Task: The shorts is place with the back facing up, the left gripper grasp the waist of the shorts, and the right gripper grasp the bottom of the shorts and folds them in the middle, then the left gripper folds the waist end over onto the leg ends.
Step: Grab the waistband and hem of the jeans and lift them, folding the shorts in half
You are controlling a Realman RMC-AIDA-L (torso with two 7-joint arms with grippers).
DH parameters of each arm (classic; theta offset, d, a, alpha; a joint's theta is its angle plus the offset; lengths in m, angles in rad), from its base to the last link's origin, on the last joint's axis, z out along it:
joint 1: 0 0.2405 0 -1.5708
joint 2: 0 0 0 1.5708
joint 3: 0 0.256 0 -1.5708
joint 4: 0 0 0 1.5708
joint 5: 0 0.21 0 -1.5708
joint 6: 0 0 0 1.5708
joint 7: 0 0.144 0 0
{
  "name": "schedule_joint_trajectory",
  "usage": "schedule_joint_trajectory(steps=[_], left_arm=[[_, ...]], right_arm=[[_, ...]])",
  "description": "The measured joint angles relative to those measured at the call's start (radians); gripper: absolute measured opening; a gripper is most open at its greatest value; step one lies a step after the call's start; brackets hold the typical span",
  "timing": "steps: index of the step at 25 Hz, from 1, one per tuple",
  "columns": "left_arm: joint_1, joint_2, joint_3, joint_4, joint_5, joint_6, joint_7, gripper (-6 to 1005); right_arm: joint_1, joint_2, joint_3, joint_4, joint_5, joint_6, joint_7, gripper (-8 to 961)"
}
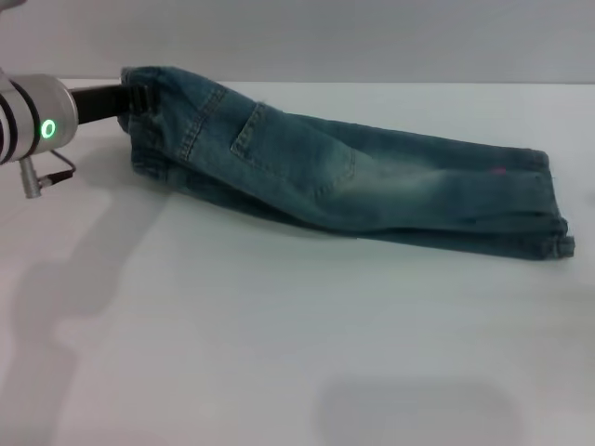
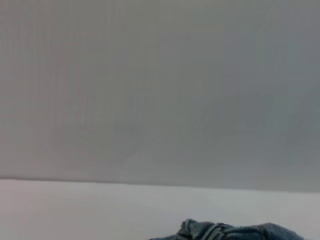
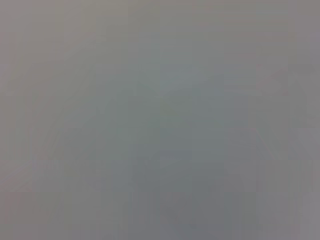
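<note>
The shorts lie folded lengthwise on the white table, with one back pocket facing up. The waist of the shorts is at the far left and sits slightly raised. My left gripper comes in from the left, its black fingers shut on that bunched waistband. In the left wrist view a puckered strip of denim shows at one edge. The leg ends rest flat on the table at the right. My right gripper is out of view.
A grey wall runs behind the table's far edge. The right wrist view shows only a plain grey surface. Bare white tabletop stretches in front of the shorts.
</note>
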Motion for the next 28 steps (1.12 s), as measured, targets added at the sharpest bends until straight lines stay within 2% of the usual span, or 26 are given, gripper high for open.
schedule_joint_trajectory(steps=[7,12,18,28], left_arm=[[-0.016,-0.001,0.002,0.114,-0.156,0.184,0.114,201],[-0.055,-0.001,0.005,0.181,-0.207,0.227,0.141,282],[-0.070,-0.002,0.024,0.201,-0.218,0.262,0.143,546],[-0.053,0.004,0.001,0.225,-0.192,0.236,0.166,825]], right_arm=[[0.030,-0.024,0.017,0.066,0.000,0.007,-0.007,7],[0.043,-0.037,0.001,0.079,-0.009,-0.032,-0.001,179],[0.052,-0.037,-0.029,0.104,-0.055,-0.069,-0.001,430],[0.049,-0.033,-0.035,0.104,-0.089,-0.118,-0.021,425]])
